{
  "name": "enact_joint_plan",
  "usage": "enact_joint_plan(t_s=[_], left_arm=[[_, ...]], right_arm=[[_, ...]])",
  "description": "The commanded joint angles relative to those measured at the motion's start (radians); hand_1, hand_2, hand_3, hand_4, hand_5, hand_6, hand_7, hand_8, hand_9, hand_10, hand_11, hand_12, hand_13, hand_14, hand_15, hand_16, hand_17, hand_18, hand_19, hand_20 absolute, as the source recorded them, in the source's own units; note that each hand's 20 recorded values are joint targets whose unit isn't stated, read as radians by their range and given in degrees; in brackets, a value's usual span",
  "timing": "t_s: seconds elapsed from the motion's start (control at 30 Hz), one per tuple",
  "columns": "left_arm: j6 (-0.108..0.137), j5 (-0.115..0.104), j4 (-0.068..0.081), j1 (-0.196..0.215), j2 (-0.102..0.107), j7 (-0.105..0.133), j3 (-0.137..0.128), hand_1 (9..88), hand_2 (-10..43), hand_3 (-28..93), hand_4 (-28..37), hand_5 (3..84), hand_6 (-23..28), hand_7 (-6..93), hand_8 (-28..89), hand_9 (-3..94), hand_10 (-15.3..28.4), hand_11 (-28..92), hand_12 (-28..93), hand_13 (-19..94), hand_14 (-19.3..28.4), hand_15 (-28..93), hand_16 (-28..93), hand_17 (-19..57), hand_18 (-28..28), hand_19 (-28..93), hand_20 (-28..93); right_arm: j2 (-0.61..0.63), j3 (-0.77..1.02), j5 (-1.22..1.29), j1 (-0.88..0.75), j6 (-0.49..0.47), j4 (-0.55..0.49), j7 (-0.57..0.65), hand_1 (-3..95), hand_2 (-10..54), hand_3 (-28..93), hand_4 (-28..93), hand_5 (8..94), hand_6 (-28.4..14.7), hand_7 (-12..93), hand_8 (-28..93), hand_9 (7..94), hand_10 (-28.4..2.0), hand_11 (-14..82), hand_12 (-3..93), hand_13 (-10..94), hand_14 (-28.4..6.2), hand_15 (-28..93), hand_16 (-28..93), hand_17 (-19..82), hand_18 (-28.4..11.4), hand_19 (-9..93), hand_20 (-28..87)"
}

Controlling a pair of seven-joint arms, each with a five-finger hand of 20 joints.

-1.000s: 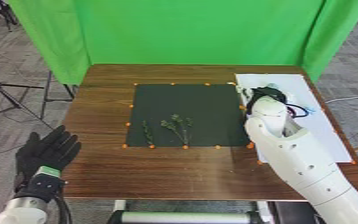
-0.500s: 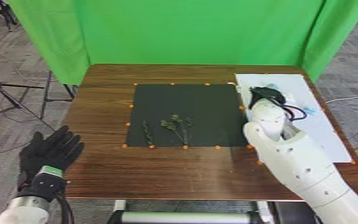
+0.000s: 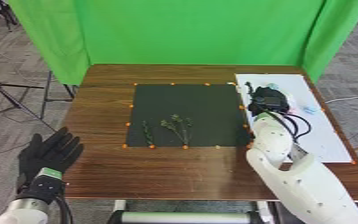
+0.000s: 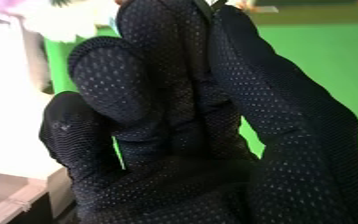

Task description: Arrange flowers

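Picking seems the step: the right robot hand [image 4: 180, 185] pinches a green stem [image 4: 217, 4]. Next, carry it to the dark mat [image 3: 193, 100].

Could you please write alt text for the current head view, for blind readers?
The robot's right hand is over a white sheet on a brown wooden table; green sprigs lie on a dark mat to the left. The open left hand is at the table's left edge.

green sprigs [image 3: 167, 124], dark mat [image 3: 193, 100], white sheet [image 3: 328, 145], brown wood-grained table [image 3: 158, 175]
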Motion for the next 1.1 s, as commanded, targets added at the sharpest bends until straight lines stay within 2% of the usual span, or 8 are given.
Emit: enact_joint_plan(t_s=[0.03,0.33,0.4,0.67,0.7,0.73,0.97,1.1], left_arm=[[-0.008,-0.002,-0.01,0.016,-0.006,0.006,-0.012,29.8,14.7,71,-28.3,47.2,8.2,29.7,-13,42.7,15.8,39,15,32,16.6,59,-8,-1.8,16.4,45,14],[-0.009,0.008,-0.007,0.008,0.002,-0.008,-0.028,29.8,14.7,71,-28.3,47.3,8.2,29.7,-13,42.7,15.7,39,15,32,16.7,59,-8,-1.8,16.4,45,14],[-0.037,0.023,0.002,0.003,0.001,-0.021,-0.029,29.8,14.7,71,-28.3,47.3,8.3,29.6,-13,42.7,15.7,39,15,32,16.7,59,-8,-1.8,16.4,45,14],[-0.047,0.023,-0.001,-0.002,-0.003,-0.017,-0.028,29.7,14.6,71,-28.3,46.8,8.0,29.5,-13,42.3,15.7,39,15,31,16.7,59,-8,-1.9,16.3,45,14],[-0.051,0.028,0.005,-0.015,-0.006,-0.026,-0.028,29.7,14.6,71,-28.3,46.8,8.0,29.5,-13,42.2,15.7,39,15,32,16.7,59,-8,-1.8,16.3,45,14],[-0.051,0.026,0.005,-0.02,-0.008,-0.015,-0.023,29.7,14.6,71,-28.3,46.7,8.1,29.5,-13,42.2,15.7,39,15,31,16.7,59,-8,-1.9,16.3,45,14],[-0.06,0.028,0.027,-0.086,-0.008,-0.03,0.012,29.7,14.4,71,-28.3,46.6,8.1,29.1,-13,42.1,15.6,39,15,31,16.6,59,-8,-1.9,16.3,45,14],[-0.062,0.032,0.031,-0.109,0.002,-0.031,0.022,29.7,14.4,71,-28.3,46.6,8.1,29.0,-13,41.9,15.6,39,15,31,16.6,59,-8,-1.9,16.3,45,14]], right_arm=[[0.039,0.004,-0.018,-0.061,-0.05,-0.155,-0.02,52.8,-2.7,74,-26,73.7,-3.2,37,23,81.0,-15.4,29.3,33.3,78,-9.6,58,32,48,-24.9,93,46],[0.098,-0.065,-0.035,-0.086,-0.173,-0.28,-0.058,52.8,-3.0,74,-24,74.1,-3.5,37,24,81.2,-15.9,28.9,33.6,78,-9.9,58,32,48,-25.1,93,46],[0.087,-0.058,-0.03,-0.107,-0.164,-0.296,-0.043,52.8,-3.1,74,-24,74.1,-3.6,37,24,81.3,-16.0,28.7,33.7,78,-10.0,57,32,48,-25.1,93,46],[0.046,-0.029,-0.025,-0.198,-0.205,-0.314,-0.041,53.0,-3.1,73,-23,74.4,-3.7,36,24,81.4,-16.2,28.5,33.8,78,-10.2,58,33,48,-25.1,93,46],[0.044,-0.03,-0.029,-0.209,-0.209,-0.313,-0.037,53.0,-3.1,73,-23,74.4,-3.7,36,24,81.4,-16.1,28.5,33.8,78,-10.2,58,32,48,-25.1,93,46],[0.036,-0.033,-0.035,-0.213,-0.211,-0.304,-0.04,53.0,-3.1,73,-23,74.4,-3.7,36,24,81.4,-16.1,28.6,33.8,78,-10.2,58,32,48,-25.1,93,46],[-0.039,-0.033,-0.044,-0.249,-0.222,-0.252,-0.041,53.2,-3.0,73,-23,74.4,-3.4,36,24,81.2,-16.0,28.7,33.9,78,-10.1,58,32,48,-25.2,93,46],[-0.057,-0.041,-0.042,-0.252,-0.231,-0.244,-0.048,53.0,-3.0,73,-23,74.0,-3.1,36,24,81.2,-15.9,28.7,33.9,78,-10.0,57,32,48,-25.1,93,46]])
